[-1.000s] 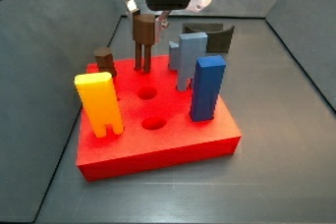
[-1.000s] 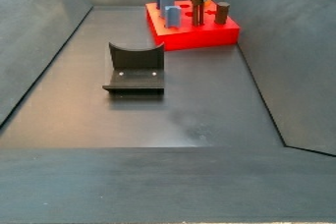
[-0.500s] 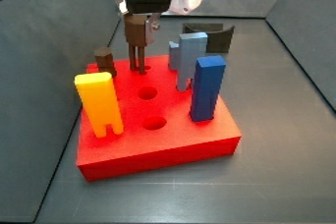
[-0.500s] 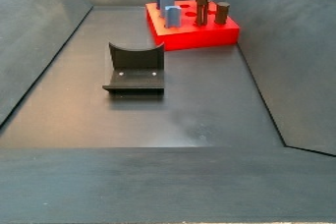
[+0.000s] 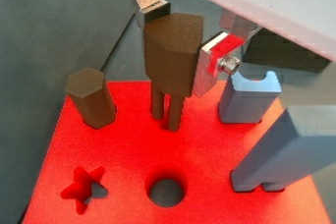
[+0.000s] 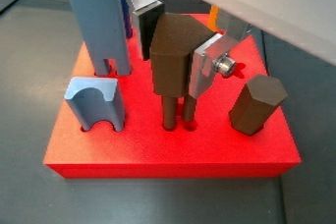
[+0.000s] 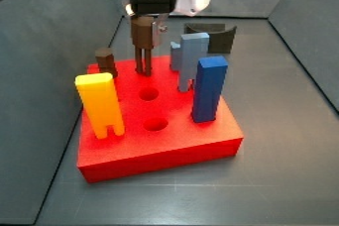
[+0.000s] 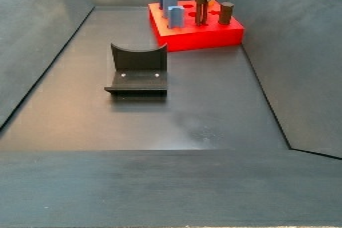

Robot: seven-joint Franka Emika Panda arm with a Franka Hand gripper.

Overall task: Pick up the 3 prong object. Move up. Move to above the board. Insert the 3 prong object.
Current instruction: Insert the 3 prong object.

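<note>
The 3 prong object (image 5: pixel 168 59) is a slim brown post standing upright near the back of the red board (image 5: pixel 118 154). Its thin prongs meet the board's surface. How deep they sit in the small holes cannot be told. My gripper (image 5: pixel 178 53) is over the board, and its silver fingers (image 5: pixel 214 59) press the post's upper sides. Another wrist view shows the same grip (image 6: pixel 167 71) on the post (image 6: pixel 171 66) above the board (image 6: pixel 157 159). In a side view the gripper (image 7: pixel 143 14) holds the post (image 7: pixel 143 44) by its top. The far side view shows the post (image 8: pixel 202 2) only small.
A short dark-brown cylinder (image 5: pixel 88 95), a grey-blue arch block (image 5: pixel 250 95), a tall blue block (image 7: pixel 209 86) and a yellow two-legged block (image 7: pixel 99 101) stand on the board. A star hole (image 5: pixel 85 184) and a round hole (image 5: pixel 164 191) are open. The fixture (image 8: pixel 136 70) stands on the bin floor.
The gripper has shifted a little sideways with the post. The post's prongs stay at the board.
</note>
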